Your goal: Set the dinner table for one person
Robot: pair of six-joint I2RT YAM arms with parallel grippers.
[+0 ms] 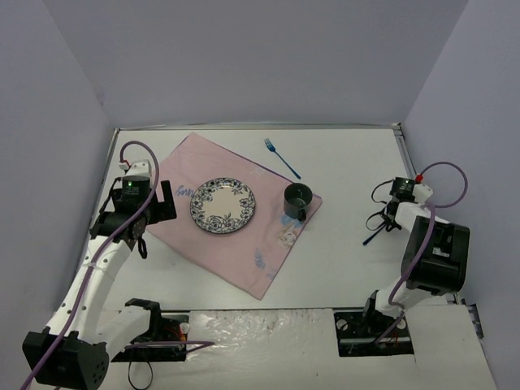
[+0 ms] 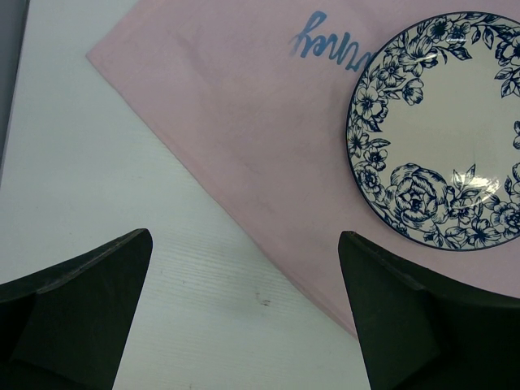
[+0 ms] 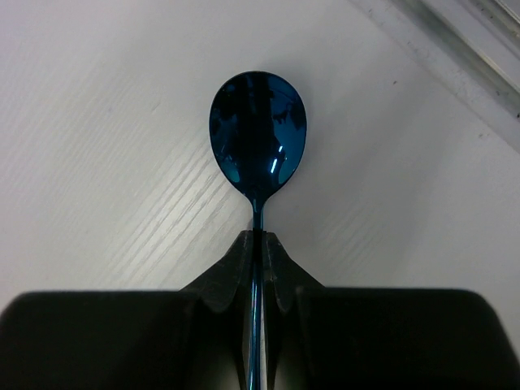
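We are watching the right gripper (image 3: 258, 244) closing its claw tight on the neck of the blue spoon (image 3: 258, 130), just behind the bowl, which is pointing away from the wrist. It is working over the right side of the dinner table (image 1: 341, 268), well apart from the pink cloth (image 1: 244, 252) that is carrying the plate (image 1: 223, 205) and the mug (image 1: 296, 199). The fork (image 1: 282, 158) is lying on bare tabletop just beyond the cloth.

We are judging the spoon light and stiff, but glossy and thin. A pinch this close to the bowl is leaving the long handle free to swing, so we are expecting it to slip or pivot under a quick move. We cannot tell whether it is touching the surface. The left gripper (image 2: 244, 244) is hanging with its claw wide apart over the cloth's left edge, gripping nothing.
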